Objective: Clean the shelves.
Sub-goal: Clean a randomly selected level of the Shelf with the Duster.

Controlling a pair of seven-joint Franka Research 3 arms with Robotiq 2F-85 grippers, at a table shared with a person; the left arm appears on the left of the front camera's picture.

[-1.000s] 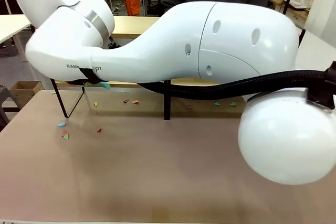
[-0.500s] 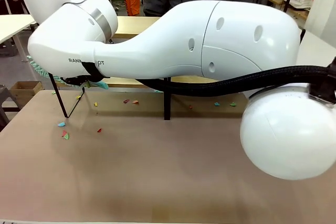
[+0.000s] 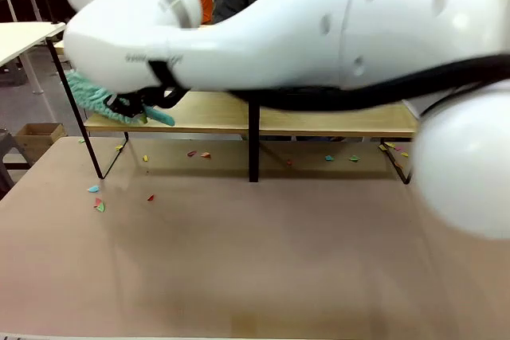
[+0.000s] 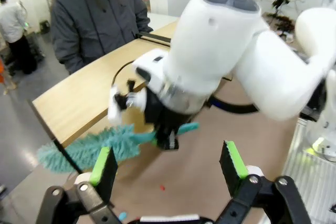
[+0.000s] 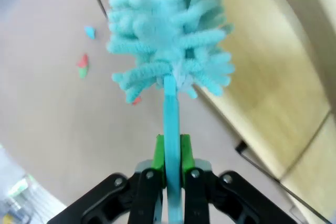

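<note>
A: Where are the shelves [image 3: 319, 121]?
B: Across the far part of the brown tabletop [image 3: 239, 260], with light-wood boards on thin black legs. The right arm [image 3: 319, 29] reaches over from the right and covers much of the upper tier in the front view.
A: And the right gripper [image 5: 171, 153]?
B: Its fingers are clamped on the flat teal handle of a fluffy teal duster [image 5: 168, 35]. In the front view it sits at the shelves' left end, just above the lower board.
A: Which way does the duster head point?
B: Left, out past the black corner leg at that end. In the right wrist view the head overlaps the long edge of a board, but I cannot tell whether it touches the wood.
A: The left gripper [image 4: 167, 162]?
B: Its jaws are wide apart, the green pads [image 4: 102, 163] facing each other with nothing between them. It hangs over the tabletop, looking towards the right gripper and the duster.
A: Anything lying about?
B: Small coloured paper scraps [image 3: 97, 203] lie on the tabletop near the left leg. More are scattered under the lower board, towards the middle and the right.
A: Anyone at the table?
B: A person in a dark grey jacket [image 4: 97, 14] stands at the far side, just behind the shelves
</note>
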